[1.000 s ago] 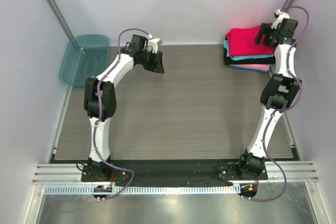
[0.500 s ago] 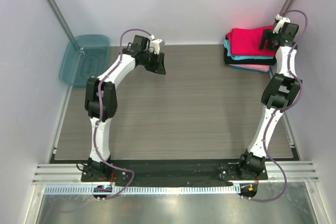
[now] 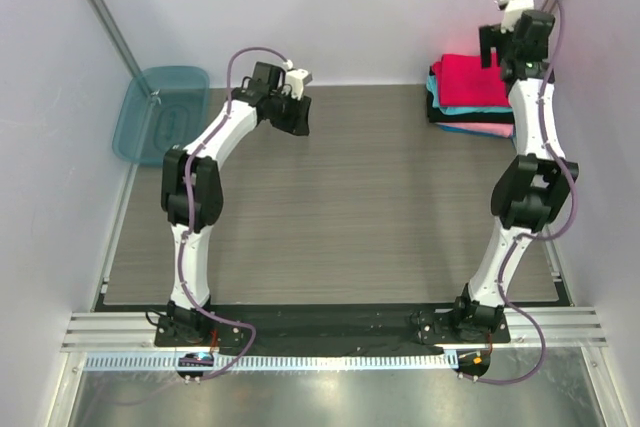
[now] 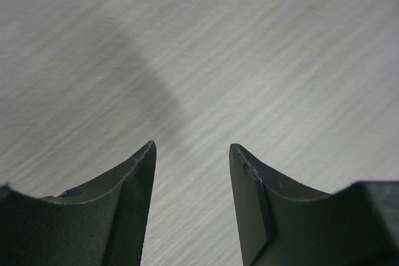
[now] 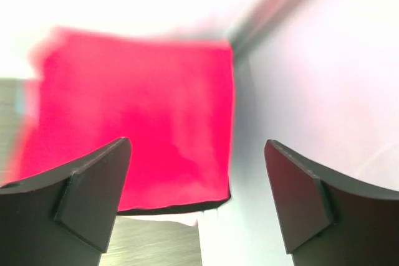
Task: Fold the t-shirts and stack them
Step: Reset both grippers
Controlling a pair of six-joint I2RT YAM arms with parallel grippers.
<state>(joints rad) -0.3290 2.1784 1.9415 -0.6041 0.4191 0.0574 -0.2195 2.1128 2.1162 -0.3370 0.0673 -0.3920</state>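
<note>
1. My right claw (image 5: 197, 147) is spread wide and holds nothing. It hangs above the bright red folded cloth t-shirt (image 5: 137, 110), which tops the pile in the far right corner of the grey wood-grain worktop (image 3: 380, 207).
2. Under the red one lie a cyan folded t-shirt (image 3: 470, 109), a black folded t-shirt, a pink folded t-shirt (image 3: 437, 115) and a blue one at the bottom. The pink edge shows past the layers above on the near side, so the pile is not quite square.
3. Main risk, as I judge it: if I drop back down, a finger may catch the red cloth. That could pull its fold open or slide the upper shirts off the lower ones.
4. The pile sits just beside the white side wall (image 3: 610, 97) at the right edge. A sideways sweep of my right arm there could knock the pile or bump the wall.
5. My right wrist view is blurred, so I cannot vouch for how neat the red fold is. A loose flap would make a snag more likely.
6. My left claw (image 4: 192, 154) is parted with only bare worktop between its fingers. It hovers near the far edge, left of centre and well apart from the shirts, so I expect little trouble from it.
7. The translucent teal plastic bin (image 3: 160, 112) lies at the far left corner, past the worktop's left edge. I can make out no shirt in it.
</note>
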